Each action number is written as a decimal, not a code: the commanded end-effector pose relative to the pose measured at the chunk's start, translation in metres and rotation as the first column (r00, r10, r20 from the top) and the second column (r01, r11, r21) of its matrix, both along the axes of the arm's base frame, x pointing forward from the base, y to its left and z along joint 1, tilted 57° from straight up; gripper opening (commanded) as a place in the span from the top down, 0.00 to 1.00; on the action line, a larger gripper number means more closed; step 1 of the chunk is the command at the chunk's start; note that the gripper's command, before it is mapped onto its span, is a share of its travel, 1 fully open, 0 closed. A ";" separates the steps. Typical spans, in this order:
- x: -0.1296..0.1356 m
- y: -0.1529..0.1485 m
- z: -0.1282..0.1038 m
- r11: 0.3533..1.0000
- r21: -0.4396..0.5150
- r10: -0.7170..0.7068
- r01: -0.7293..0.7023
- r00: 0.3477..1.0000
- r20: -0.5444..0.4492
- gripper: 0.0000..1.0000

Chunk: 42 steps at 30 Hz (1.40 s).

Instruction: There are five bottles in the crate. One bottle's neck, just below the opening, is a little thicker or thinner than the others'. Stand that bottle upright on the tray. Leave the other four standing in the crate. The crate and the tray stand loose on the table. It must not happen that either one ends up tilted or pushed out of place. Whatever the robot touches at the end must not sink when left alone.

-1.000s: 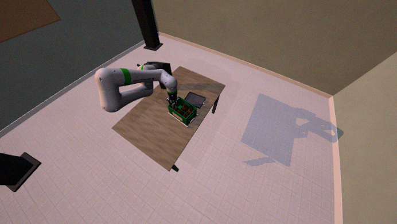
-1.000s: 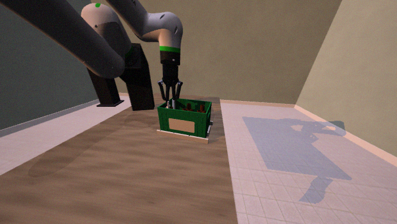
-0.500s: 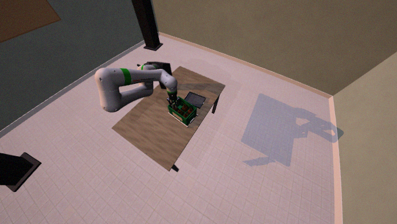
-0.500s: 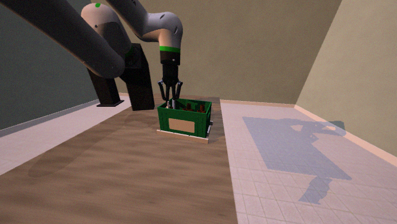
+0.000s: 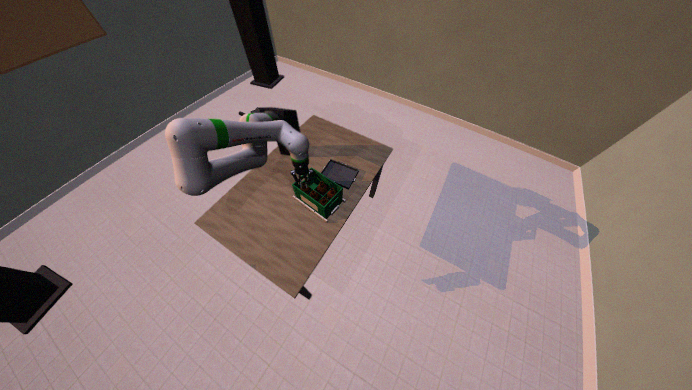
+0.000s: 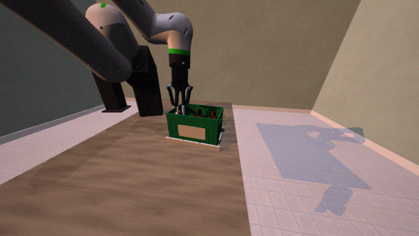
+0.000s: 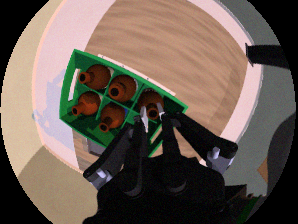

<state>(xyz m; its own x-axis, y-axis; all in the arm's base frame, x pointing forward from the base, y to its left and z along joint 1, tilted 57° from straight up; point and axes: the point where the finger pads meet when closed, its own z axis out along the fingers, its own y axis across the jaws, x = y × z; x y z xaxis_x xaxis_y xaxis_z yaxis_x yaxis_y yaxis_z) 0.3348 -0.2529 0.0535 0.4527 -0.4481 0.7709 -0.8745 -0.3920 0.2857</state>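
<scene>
A green crate (image 6: 195, 124) (image 7: 109, 99) stands on the wooden table and holds brown bottles upright in its cells. In the wrist view I see five bottle tops. My gripper (image 7: 152, 110) reaches straight down into the crate's near-left corner cell and is shut on the neck of the bottle there (image 7: 152, 104). That bottle still sits low in its cell. In the exterior view the fingers (image 6: 180, 109) dip just inside the crate rim. The dark tray (image 5: 340, 173) lies flat on the table just behind the crate.
The crate rests on a thin light base plate (image 6: 192, 143) near the table's right edge. The arm's dark pedestal (image 6: 145, 81) stands behind the table at the left. A dark pillar (image 5: 257, 42) stands on the floor beyond.
</scene>
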 end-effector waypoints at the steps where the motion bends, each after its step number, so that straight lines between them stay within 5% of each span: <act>1: -0.001 0.000 0.000 0.998 -0.013 0.060 -0.059 0.997 0.044 0.90; 18: -0.001 0.000 0.000 0.998 -0.013 0.060 -0.059 0.997 0.044 0.90; 19: -0.001 0.000 0.000 0.998 -0.013 0.060 -0.059 0.997 0.044 0.56; 42: -0.001 0.000 0.000 0.998 -0.013 0.060 -0.059 0.997 0.044 0.56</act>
<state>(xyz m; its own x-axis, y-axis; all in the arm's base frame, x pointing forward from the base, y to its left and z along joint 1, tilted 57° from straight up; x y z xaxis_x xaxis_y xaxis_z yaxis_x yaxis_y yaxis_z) 0.3346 -0.2531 0.0535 0.4526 -0.4482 0.7709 -0.8747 -0.3914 0.2859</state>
